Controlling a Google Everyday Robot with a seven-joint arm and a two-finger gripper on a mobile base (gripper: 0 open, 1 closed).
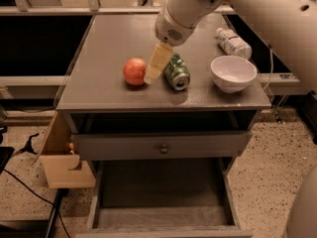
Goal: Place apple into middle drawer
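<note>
The apple [134, 71], round and orange-red, sits on the grey cabinet top [114, 38], left of centre near the front. My gripper [151, 76] hangs from the white arm [185, 6] and points down, with its tan tip just right of the apple, between the apple and a green can [177, 72] lying on its side. I cannot see whether the tip touches the apple. The middle drawer [158, 195] is pulled out below, low in the view, showing its bare grey floor and side walls.
A white bowl [233, 73] stands right of the can. A plastic bottle [233, 42] lies behind it. A shut grey drawer front with a round knob [161, 148] sits above the open drawer. A pale tan wooden box [64, 157] stands at the cabinet's left side.
</note>
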